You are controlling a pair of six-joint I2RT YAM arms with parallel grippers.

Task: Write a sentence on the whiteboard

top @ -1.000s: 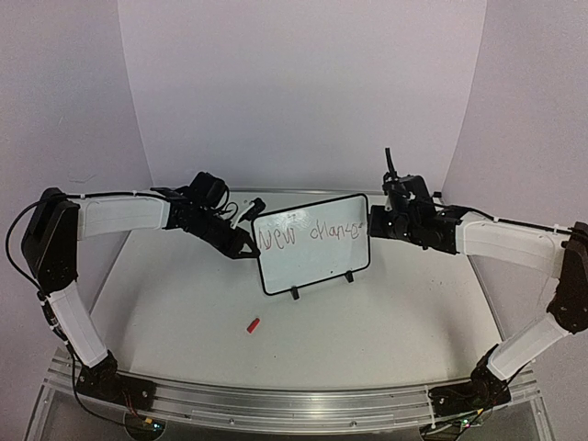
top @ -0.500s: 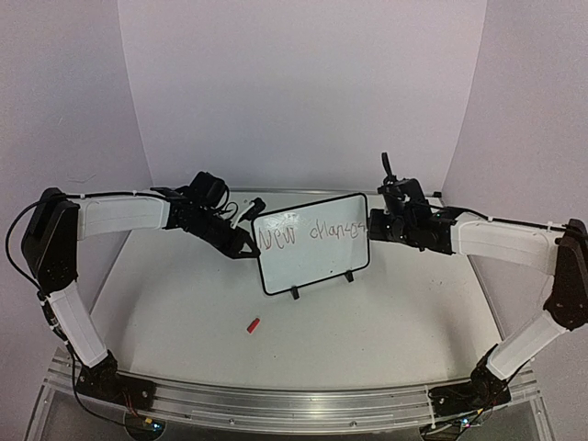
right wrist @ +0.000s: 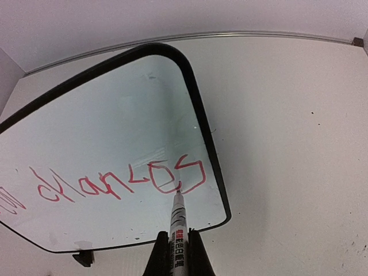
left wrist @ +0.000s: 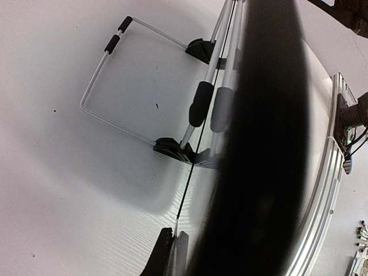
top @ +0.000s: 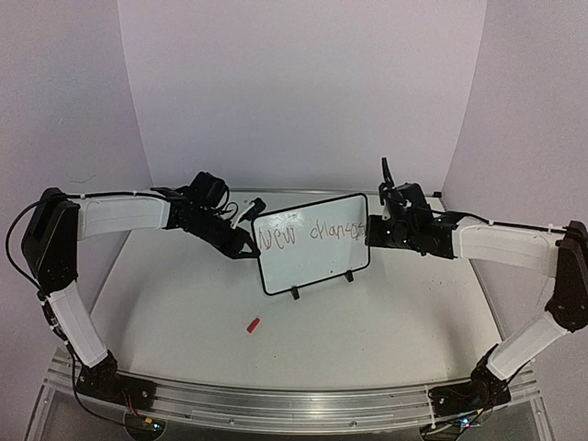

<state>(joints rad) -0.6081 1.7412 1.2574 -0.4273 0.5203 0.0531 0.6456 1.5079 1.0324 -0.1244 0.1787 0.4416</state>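
Observation:
The whiteboard [top: 312, 253] stands tilted on two black feet at mid-table. The sentence [top: 312, 234] runs across its upper part as one red handwritten line, roughly "New chances". My left gripper [top: 246, 246] is shut on the board's left edge; in the left wrist view the gripper [left wrist: 174, 244] pinches the thin edge-on whiteboard [left wrist: 195, 164]. My right gripper [right wrist: 177, 237] is shut on a white marker [right wrist: 177, 218]. The marker's tip touches the whiteboard [right wrist: 115, 109] at the last letters of the sentence [right wrist: 167, 175]. In the top view the right gripper [top: 375, 230] is at the board's right edge.
A small red cap [top: 253, 324] lies on the table in front of the board. A wire stand [left wrist: 109, 86] with black rubber tips props the board from behind. A large dark blur [left wrist: 259, 144] fills the middle of the left wrist view. Purple walls enclose the table.
The right gripper has shifted slightly left with the marker, and the last word has gained a stroke. The left arm and the board have not moved.

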